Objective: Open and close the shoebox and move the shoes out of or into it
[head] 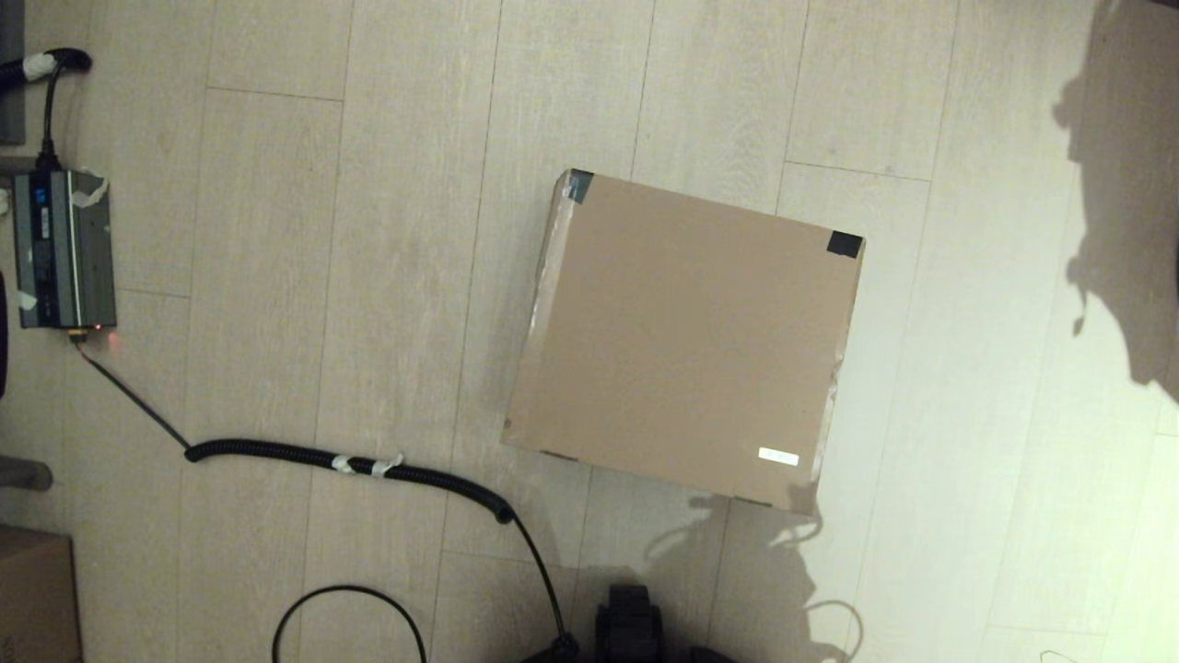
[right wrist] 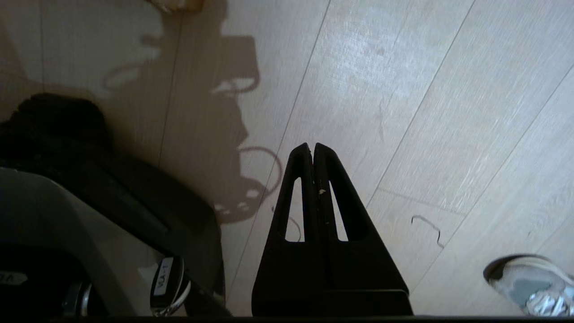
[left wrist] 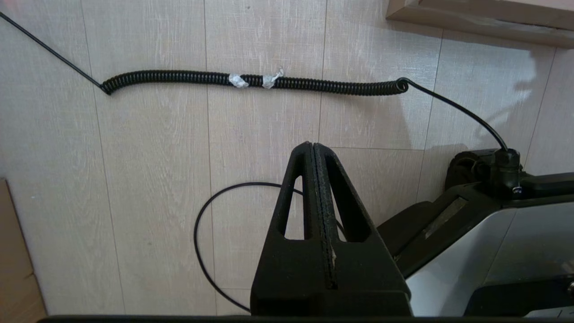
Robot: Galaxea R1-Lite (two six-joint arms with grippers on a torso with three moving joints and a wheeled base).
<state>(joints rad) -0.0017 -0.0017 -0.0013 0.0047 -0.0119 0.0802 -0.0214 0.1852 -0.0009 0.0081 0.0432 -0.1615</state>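
The shoebox (head: 686, 336) stands on the floor ahead of me, lid down, with dark tape at its far corners and a small white label (head: 777, 456) near its front right corner. Its lower edge (left wrist: 493, 22) shows in the left wrist view. One white sneaker (right wrist: 533, 285) with grey mesh lies on the floor at the edge of the right wrist view; the other shoe is out of view. My left gripper (left wrist: 312, 144) hangs shut and empty over the floor near the coiled cable. My right gripper (right wrist: 312, 146) is shut and empty above bare floor. Neither shows in the head view.
A black coiled cable (head: 350, 460) lies on the floor left of the box, also in the left wrist view (left wrist: 255, 80). A grey power unit (head: 64, 249) sits far left. A smaller plain carton (head: 32, 589) is at the near left. My base (head: 631, 626) is at the front.
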